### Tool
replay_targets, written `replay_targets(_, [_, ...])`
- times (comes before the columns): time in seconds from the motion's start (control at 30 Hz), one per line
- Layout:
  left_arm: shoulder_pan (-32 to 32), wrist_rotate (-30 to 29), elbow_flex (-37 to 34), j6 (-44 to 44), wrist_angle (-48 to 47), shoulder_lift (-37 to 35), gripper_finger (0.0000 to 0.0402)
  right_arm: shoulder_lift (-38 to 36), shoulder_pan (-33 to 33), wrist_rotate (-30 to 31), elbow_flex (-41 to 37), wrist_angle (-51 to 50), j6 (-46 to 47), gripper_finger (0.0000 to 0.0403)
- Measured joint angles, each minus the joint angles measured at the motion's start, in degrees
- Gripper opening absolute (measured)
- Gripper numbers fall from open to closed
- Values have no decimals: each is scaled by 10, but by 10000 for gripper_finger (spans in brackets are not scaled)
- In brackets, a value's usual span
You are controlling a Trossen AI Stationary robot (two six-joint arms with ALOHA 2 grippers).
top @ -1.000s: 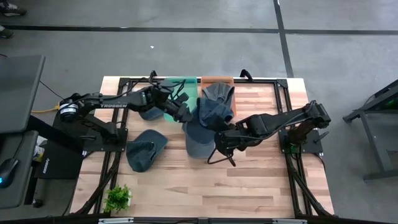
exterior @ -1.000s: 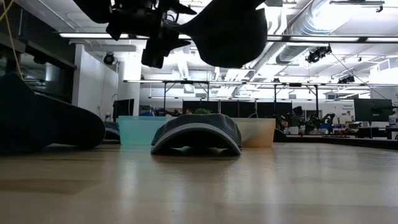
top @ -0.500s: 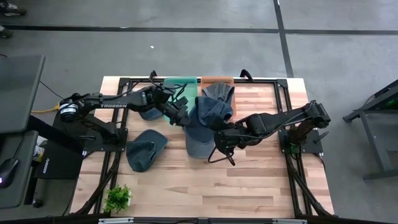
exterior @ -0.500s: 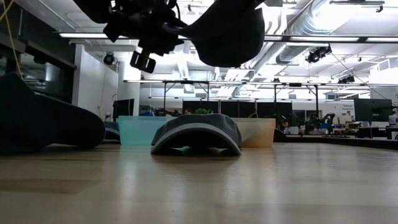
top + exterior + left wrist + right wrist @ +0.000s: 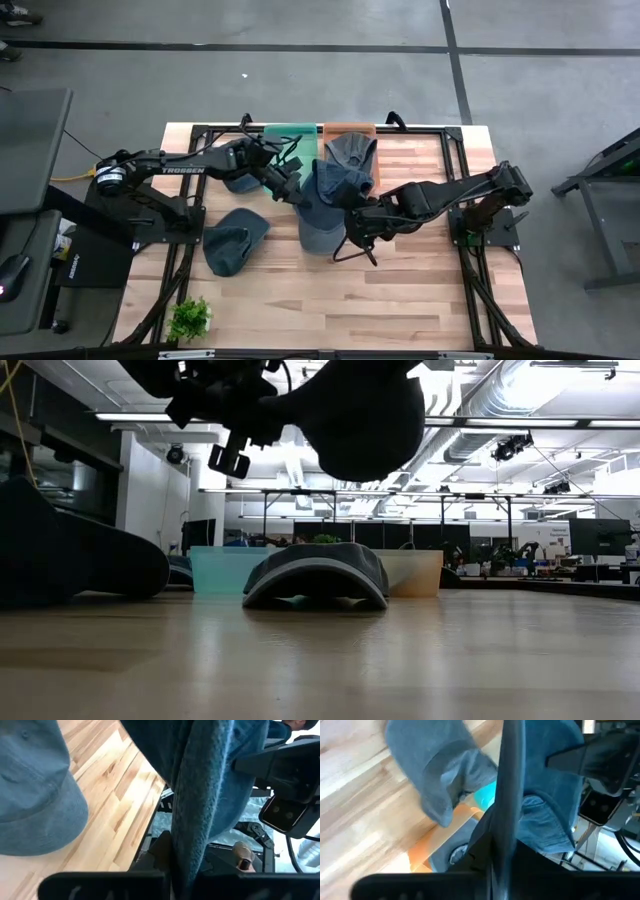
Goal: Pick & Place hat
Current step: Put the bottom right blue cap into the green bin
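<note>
A dark blue hat hangs in the air over the table's middle, between my two grippers; it also shows at the top of the low view. My left gripper is shut on the hat's left side and shows in the low view too. My right gripper is shut on its right side. A second hat lies crown up on the wood below it. Two more hats rest on the table: one at the near left, one by the bins. My left gripper pinches a thick fold of the hat's cloth between its two fingers, on the hat's left side. The fingers come nearly level from the table's left. The hat hangs clear of the table. My right gripper pinches the hat's thin stiff brim, seen edge-on between its two fingers. The fingers slant down from the table's right. The hat's crown hangs beyond the fingers, clear of the wood.
A green bin and an orange bin stand side by side at the far edge. A fourth hat lies under my left arm. A small green plant stands at the near left corner. Bare wood lies at the near right.
My left gripper, open beside the hanging hat a second ago, has tipped a little and shut on the hat's left side. My right gripper has stayed in place with the hat. The hat has stayed lifted, its crown sagging slightly lower.
</note>
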Motion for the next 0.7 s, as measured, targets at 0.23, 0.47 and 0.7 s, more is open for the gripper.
replay_targets(0.23, [0, -15, 0, 3, 18, 0, 6, 0, 0, 12, 0, 2, 71, 86])
replay_targets(0.47, [0, -33, 0, 9, 17, 0, 6, 0, 0, -15, 0, -5, 142, 138])
replay_targets(0.7, [0, -61, 1, 24, 17, 0, 6, -6, 1, 0, 0, -25, 204, 202])
